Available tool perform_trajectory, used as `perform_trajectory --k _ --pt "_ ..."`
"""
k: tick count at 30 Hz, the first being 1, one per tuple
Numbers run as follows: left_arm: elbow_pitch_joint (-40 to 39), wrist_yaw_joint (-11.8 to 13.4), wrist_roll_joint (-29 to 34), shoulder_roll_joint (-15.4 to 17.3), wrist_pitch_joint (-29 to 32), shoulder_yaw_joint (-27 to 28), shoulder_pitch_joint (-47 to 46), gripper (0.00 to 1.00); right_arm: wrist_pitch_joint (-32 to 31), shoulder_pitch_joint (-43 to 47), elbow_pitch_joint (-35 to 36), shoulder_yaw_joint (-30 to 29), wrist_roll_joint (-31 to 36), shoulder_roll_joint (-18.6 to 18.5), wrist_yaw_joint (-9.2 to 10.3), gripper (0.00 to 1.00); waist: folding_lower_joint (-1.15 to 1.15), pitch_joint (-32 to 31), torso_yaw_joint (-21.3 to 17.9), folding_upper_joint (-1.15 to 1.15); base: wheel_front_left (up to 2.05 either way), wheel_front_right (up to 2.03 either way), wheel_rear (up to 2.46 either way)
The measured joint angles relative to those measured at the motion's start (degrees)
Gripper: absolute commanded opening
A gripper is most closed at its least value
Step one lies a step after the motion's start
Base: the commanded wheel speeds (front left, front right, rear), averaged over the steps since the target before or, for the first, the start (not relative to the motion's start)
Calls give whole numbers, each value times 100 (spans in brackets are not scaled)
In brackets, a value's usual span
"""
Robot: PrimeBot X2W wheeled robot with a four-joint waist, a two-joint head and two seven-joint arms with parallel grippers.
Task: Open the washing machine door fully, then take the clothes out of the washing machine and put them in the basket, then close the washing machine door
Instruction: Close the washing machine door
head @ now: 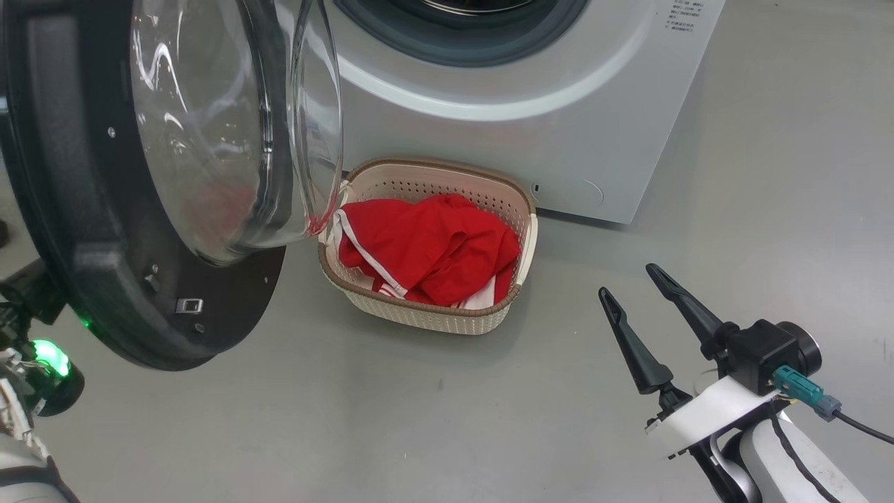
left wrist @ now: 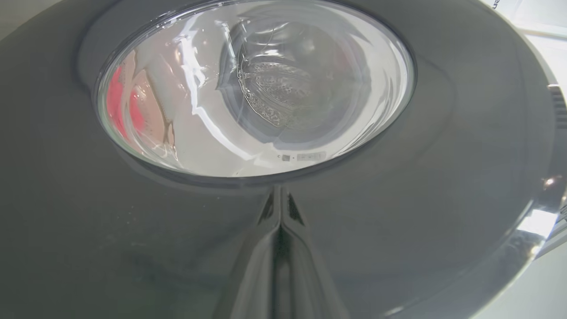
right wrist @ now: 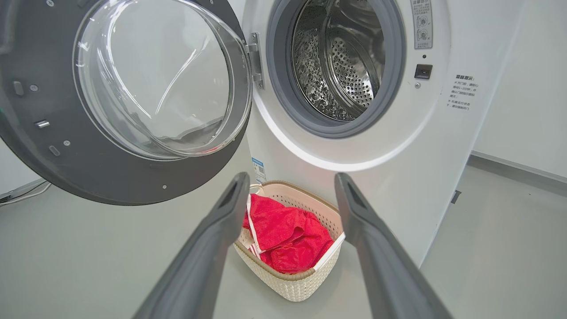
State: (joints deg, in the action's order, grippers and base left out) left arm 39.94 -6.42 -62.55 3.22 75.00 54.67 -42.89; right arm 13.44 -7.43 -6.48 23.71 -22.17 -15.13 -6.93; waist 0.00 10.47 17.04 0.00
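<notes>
One perforated basket [head: 426, 318] of red clothes [head: 433, 244]

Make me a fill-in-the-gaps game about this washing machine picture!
The clothes in the basket are ____.
The washing machine door stands ____.
The steel drum looks ____.
The right pincer holds ____.
Missing words: red, open, empty, nothing.

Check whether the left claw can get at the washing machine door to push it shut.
Likely yes: the shut left claw points straight at the glossy outer rim of the washing machine door, tips at or nearly on it, nothing between.
</notes>
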Motion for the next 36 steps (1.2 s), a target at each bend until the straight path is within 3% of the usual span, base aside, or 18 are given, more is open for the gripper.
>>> perform_trajectory --k 24,36 --pt "-946 -44 -553 -224 543 -308 571 0 33 9 -83 116 -18 208 1 100 0 -143 -364 0 0 0 0" --pt "-584 -42 -1220 -225 561 -881 661 0 49 7 -122 35 -52 224 2 100 0 -66 -627 0 0 0 0"
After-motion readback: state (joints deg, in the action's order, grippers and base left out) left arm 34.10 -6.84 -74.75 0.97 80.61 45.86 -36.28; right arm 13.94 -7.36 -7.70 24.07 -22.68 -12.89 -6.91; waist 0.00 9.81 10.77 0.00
